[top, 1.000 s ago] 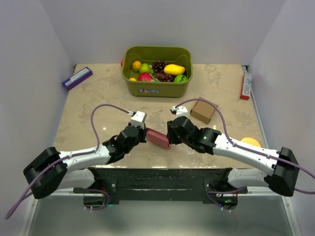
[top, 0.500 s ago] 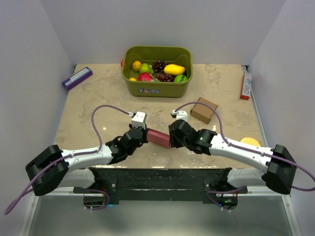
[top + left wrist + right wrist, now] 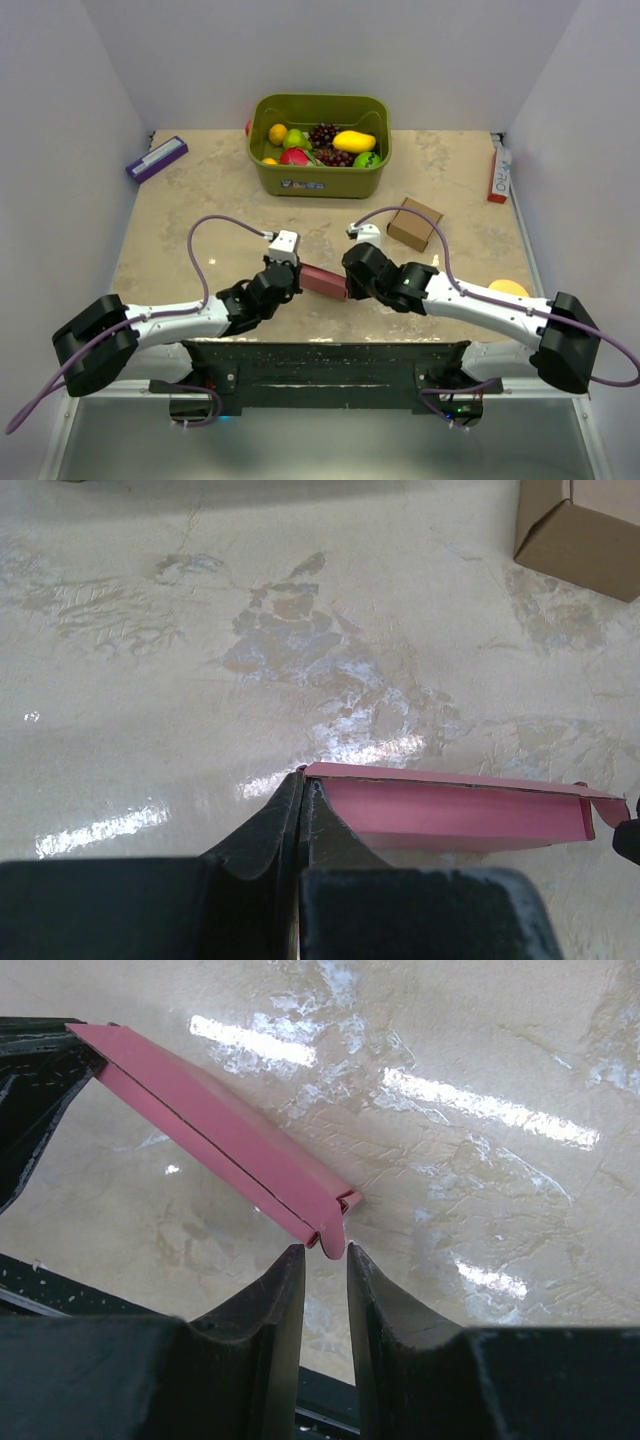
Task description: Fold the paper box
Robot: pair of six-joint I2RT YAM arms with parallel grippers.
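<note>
The paper box (image 3: pixel 322 281) is a slim pink-red card box held just above the table between my two grippers. My left gripper (image 3: pixel 297 277) is shut on its left end. In the left wrist view the fingertips (image 3: pixel 302 775) pinch the box's (image 3: pixel 455 810) near corner. My right gripper (image 3: pixel 346 285) is at the box's right end. In the right wrist view its fingers (image 3: pixel 325 1252) stand a little apart, and a small rounded flap of the box (image 3: pixel 220 1130) hangs between the tips without being clamped.
A green bin (image 3: pixel 318 180) of toy fruit stands at the back. A small brown cardboard box (image 3: pixel 414 224) lies right of centre and also shows in the left wrist view (image 3: pixel 585 530). A purple box (image 3: pixel 157 158) is far left, a red-white tube (image 3: pixel 498 172) far right, an orange object (image 3: pixel 510 289) near right.
Both arms shifted slightly, the left forearm moving right and the right gripper closing in on the box's end. The box stays held between them.
</note>
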